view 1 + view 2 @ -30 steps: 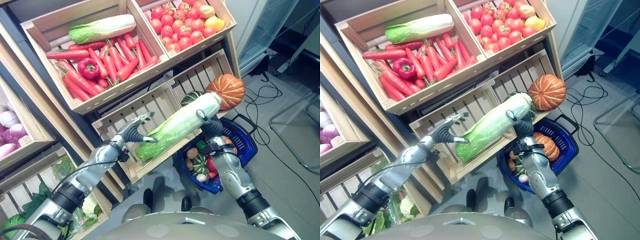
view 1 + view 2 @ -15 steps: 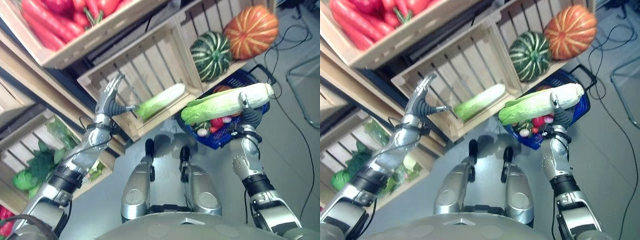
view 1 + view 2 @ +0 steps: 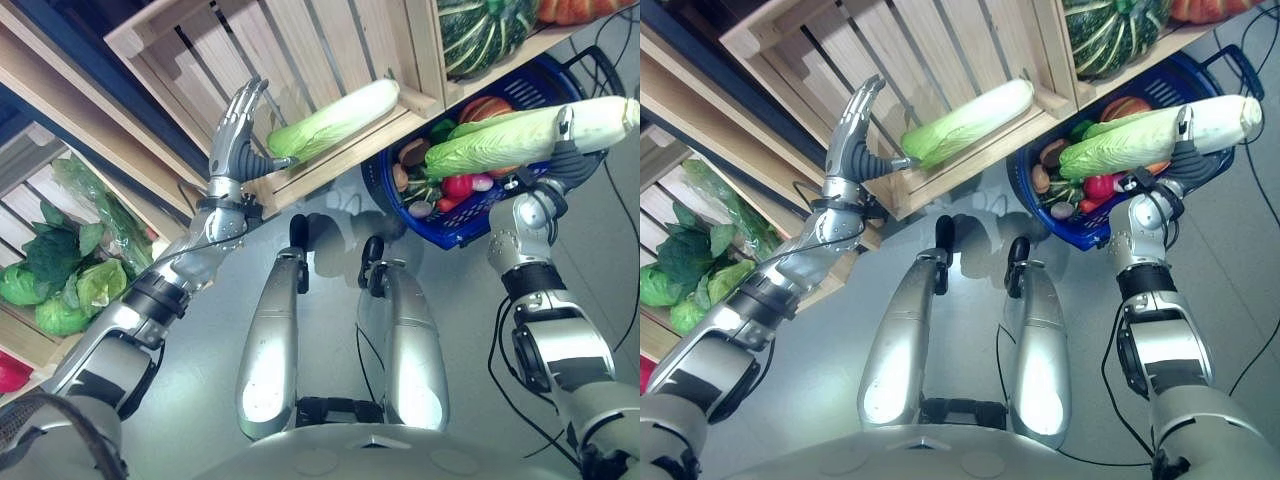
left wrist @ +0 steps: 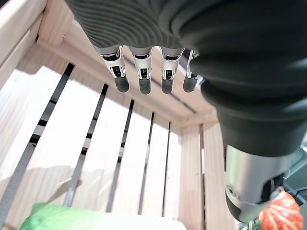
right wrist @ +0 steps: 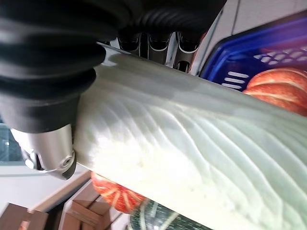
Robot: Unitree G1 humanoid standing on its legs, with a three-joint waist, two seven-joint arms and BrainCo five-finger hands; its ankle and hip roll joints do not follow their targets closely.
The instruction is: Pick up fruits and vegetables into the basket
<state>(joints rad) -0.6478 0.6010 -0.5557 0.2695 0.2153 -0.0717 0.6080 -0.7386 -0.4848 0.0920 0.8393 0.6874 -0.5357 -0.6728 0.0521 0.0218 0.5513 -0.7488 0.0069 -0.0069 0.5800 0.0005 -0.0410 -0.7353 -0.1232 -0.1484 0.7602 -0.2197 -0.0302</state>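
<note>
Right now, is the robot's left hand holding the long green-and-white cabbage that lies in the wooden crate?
No: the left hand has straight fingers raised beside the long green-and-white cabbage in the wooden crate, gripping nothing.

– The crate (image 3: 330, 60) by the left hand (image 3: 236, 135)?
– Pale slatted wood, matt.
– And the basket (image 3: 560, 95)?
– Blue plastic lattice. The cabbage (image 5: 192, 148) looks smooth, ribbed, slightly waxy.

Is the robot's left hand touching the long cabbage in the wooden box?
Apart. The left wrist view shows the left hand with straight fingers well above the long pale-green cabbage.
</note>
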